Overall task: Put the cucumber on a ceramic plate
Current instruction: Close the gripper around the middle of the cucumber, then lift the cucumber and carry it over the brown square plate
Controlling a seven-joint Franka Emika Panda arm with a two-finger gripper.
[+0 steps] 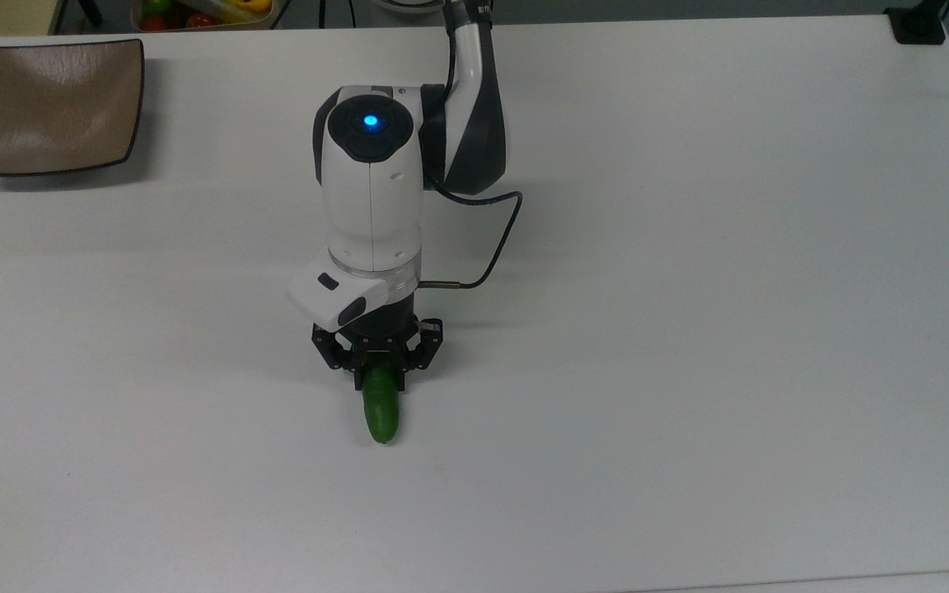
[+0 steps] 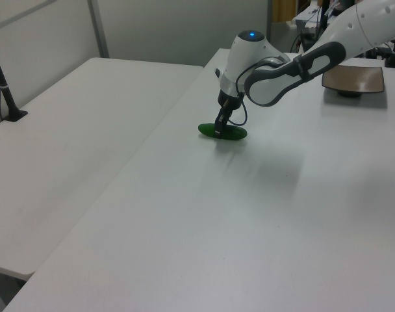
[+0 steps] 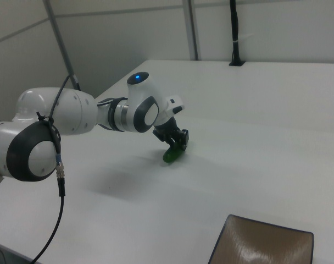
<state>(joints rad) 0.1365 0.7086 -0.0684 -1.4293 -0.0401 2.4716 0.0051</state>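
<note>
You are at the grasp step: the gripper [image 1: 378,377] stands low over the white table [image 1: 689,329], and its two black fingers have the cucumber [image 1: 381,412] pinched near its middle between them, with hardly any gap left on either side, so I judge the grip made or all but made. The cucumber lies flat on the table near the middle of the top view, its rounded free end pointing toward the near edge; in the left view it reads as a dark green bar [image 2: 222,132] lying across under the wrist, and in the right view [image 3: 171,153] it slopes down from the fingers, though you cannot tell there whether it has left the surface. The ceramic plate [image 1: 53,105] sits bare at the top view's far left corner, well apart from the cucumber, with a bin of coloured produce [image 1: 198,12] just beyond the table edge. What the next move calls for, in my judgement, is a straight lift first, high enough to clear the table, then a long carry to the far left and a low release over the plate's middle. Because you hold the cucumber near its middle, expect the ends to stay fairly level; watch for any tilt.
</note>
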